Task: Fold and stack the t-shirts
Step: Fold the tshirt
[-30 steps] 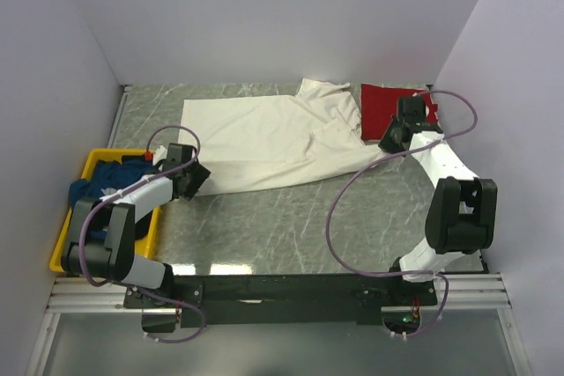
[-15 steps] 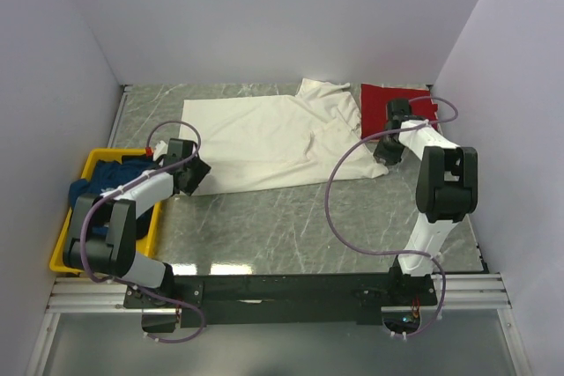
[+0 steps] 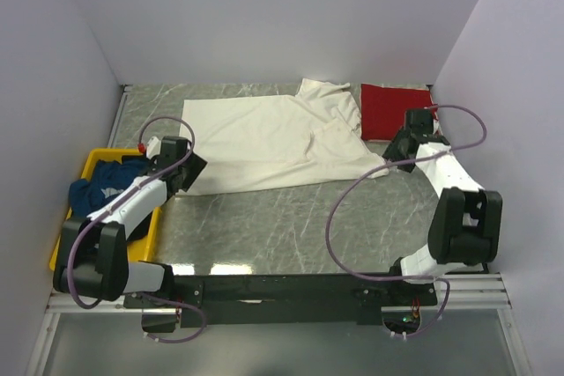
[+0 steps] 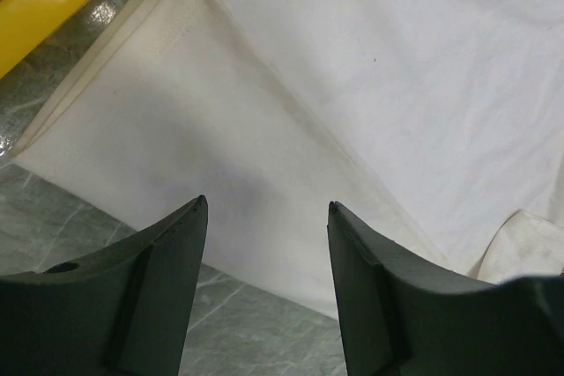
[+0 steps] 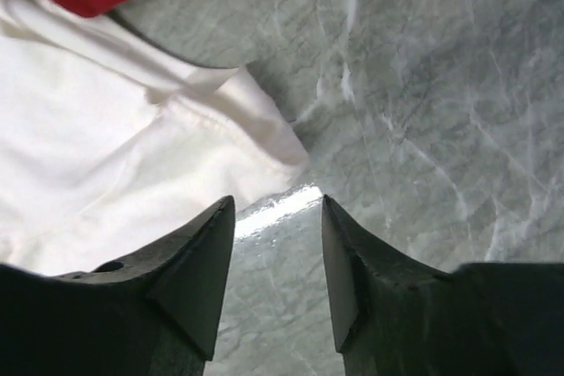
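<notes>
Top external, blue t-shirt (image 3: 99,184) bunched in yellow tray (image 3: 113,153), partly hidden by left arm (image 3: 132,200), both jaws parted, empty.

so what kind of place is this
Probably a robot lab cell, not a home: a left arm and a right arm bolted to a rail at the near edge of a marble-patterned table, white walls boxing it in on three sides, and a yellow tray holding a dark blue t-shirt.

Left tool (image 4: 266,202), right tool (image 5: 278,199): jaws parted.
</notes>
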Available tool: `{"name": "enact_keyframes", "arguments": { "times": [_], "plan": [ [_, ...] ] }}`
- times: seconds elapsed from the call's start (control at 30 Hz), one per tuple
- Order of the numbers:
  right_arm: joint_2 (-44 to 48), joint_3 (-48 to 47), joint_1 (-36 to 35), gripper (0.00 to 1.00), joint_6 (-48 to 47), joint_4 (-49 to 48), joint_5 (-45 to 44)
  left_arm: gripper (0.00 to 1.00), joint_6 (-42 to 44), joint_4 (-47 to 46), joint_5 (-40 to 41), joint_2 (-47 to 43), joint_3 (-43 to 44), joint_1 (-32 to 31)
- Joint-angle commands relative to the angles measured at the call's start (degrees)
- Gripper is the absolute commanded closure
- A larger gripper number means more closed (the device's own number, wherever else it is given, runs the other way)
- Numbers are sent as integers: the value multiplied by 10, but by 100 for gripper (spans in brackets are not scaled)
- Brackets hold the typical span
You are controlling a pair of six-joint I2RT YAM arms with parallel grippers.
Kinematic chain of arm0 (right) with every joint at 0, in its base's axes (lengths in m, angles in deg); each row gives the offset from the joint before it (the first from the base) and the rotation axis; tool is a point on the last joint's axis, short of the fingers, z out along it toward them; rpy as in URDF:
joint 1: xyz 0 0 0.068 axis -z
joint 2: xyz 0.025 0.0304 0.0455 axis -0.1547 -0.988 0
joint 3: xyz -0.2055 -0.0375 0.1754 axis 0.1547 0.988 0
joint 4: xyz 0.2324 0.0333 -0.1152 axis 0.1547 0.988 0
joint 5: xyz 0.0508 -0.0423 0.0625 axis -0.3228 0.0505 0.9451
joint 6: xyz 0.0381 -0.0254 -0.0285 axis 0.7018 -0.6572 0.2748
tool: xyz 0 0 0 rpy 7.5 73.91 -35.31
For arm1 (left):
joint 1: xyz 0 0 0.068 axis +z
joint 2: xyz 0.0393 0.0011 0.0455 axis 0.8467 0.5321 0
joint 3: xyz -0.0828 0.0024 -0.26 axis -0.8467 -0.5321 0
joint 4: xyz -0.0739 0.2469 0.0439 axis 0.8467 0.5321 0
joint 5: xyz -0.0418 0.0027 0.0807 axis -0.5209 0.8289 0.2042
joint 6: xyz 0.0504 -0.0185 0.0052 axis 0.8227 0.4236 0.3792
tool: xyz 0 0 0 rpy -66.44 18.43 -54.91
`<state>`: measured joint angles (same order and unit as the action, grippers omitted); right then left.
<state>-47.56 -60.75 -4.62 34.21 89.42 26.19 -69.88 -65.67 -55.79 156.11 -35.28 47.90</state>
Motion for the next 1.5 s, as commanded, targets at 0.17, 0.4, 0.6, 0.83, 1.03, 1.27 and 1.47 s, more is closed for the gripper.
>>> {"name": "enact_keyframes", "arguments": {
  "times": [0.17,0.4,0.6,0.83,1.03,1.27,1.47],
  "plan": [
    [56,158,27,46,63,-169,188,39,-8,2,7,-46,-31,1],
    [31,225,47,46,119,-291,241,39,-6,7,10,-70,-44,5],
    [38,271,74,46,159,-360,223,39,-5,5,7,-73,-49,10],
    [41,275,88,48,161,-366,184,39,-8,1,10,-79,-60,12],
    [30,251,88,55,158,-359,185,39,-31,10,32,-87,-78,12],
    [0,236,88,77,163,-372,205,39,-62,37,95,-101,-96,16],
    [-3,211,88,94,158,-355,211,39,-63,23,101,-73,-106,41]
  ]
}}
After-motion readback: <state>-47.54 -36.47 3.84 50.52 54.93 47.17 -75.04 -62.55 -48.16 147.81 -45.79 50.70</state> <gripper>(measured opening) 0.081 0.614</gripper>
